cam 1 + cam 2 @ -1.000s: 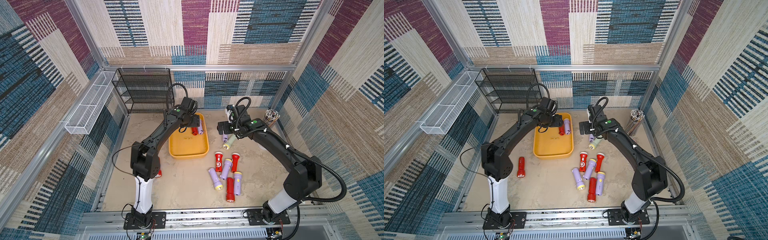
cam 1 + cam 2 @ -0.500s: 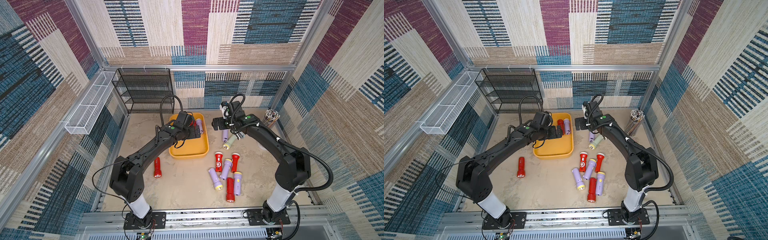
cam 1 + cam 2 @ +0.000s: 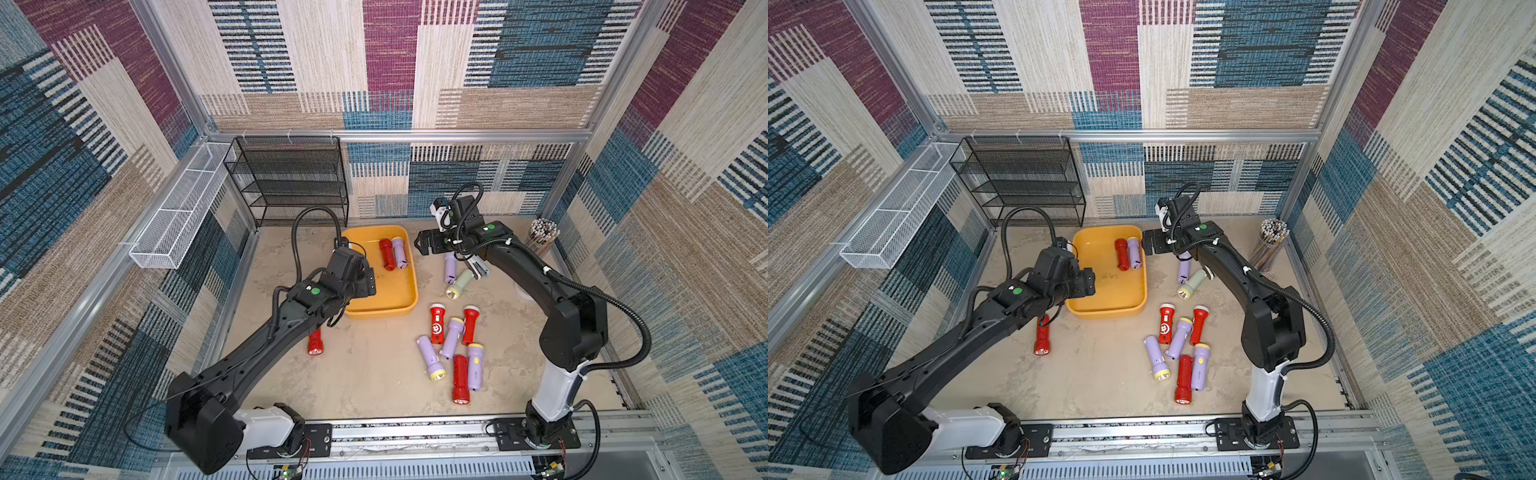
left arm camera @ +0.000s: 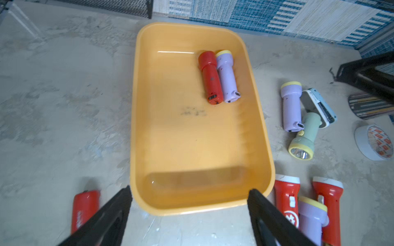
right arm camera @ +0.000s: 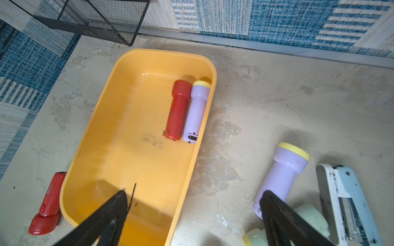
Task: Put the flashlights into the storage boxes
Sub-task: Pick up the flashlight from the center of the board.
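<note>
Though scuffed, rounded tray (image 4: 181,144) seems plastic.

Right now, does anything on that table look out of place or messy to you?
Yes. A white stapler lies beside a lilac flashlight and the pale green flashlight, though it is no torch. Dark specks dirty the floor of the yellow tray. One red flashlight lies alone on the tray's other side.

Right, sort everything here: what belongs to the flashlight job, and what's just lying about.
Job: yellow tray; red flashlight and lilac flashlight in it; lone red flashlight; loose lilac flashlight; pale green flashlight; cluster of six flashlights.
Lying about: stapler; tape roll; pencil cup; black mesh rack; white wire basket.
</note>
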Controlling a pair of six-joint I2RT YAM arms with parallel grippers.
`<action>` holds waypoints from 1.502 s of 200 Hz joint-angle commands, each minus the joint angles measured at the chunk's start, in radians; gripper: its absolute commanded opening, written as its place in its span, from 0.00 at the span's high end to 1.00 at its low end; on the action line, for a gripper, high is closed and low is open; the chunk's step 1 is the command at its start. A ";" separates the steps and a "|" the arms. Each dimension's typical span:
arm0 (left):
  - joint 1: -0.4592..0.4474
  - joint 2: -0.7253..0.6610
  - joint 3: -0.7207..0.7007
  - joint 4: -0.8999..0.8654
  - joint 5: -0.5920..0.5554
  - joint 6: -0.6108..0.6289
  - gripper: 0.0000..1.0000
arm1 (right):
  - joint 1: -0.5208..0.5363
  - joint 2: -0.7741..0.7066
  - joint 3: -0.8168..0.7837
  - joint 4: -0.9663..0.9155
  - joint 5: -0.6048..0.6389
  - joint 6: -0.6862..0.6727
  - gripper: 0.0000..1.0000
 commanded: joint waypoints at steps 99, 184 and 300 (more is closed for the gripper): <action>0.174 0.003 -0.220 -0.253 0.062 -0.226 0.30 | 0.001 -0.022 -0.062 0.021 -0.045 0.014 0.00; 0.336 0.118 -0.260 -0.150 0.170 -0.109 0.32 | 0.001 -0.045 -0.110 0.021 -0.014 0.008 0.00; 0.417 0.322 -0.205 -0.058 0.193 0.026 0.37 | 0.001 -0.029 -0.092 0.001 0.017 -0.008 0.00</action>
